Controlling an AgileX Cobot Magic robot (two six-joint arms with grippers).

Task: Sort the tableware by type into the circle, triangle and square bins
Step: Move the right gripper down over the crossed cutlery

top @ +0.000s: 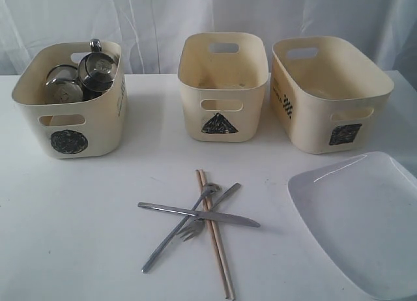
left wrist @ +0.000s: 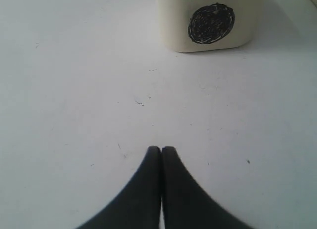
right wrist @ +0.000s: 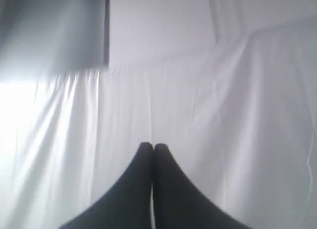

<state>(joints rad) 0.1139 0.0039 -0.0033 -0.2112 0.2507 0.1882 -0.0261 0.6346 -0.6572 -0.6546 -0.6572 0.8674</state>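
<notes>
Your main risk is the heap in the middle of the worktop (top: pixel 78 216). The knife (top: pixel 195 214) lies across the spoon (top: pixel 163 249) and fork (top: pixel 191 232), and all three cross the two chopsticks (top: pixel 218 255), so closing on one piece could drag or flick the rest. They are thin and lie flat, and the steel looks slick, so a pinch may slide off or scrape the worktop. The plate (top: pixel 365 223), to the right near the square bin (top: pixel 326 112), is wide, shallow and glossy with a low rim. It gives you little to grip, looks too big to lie flat in a bin, and could tip one over if you lean it in carelessly. Both claws are pressed fully together with nothing in them, so open before any approach. The left claw (left wrist: pixel 161 149) hangs over the worktop facing the circle bin (left wrist: pixel 213 21), and the right claw (right wrist: pixel 152 147) points at the white curtain (right wrist: pixel 223 115). Two shiny mugs (top: pixel 98 71) sit tilted in the circle bin. The triangle bin (top: pixel 221 112) shows nothing inside, as far as you can see in.
</notes>
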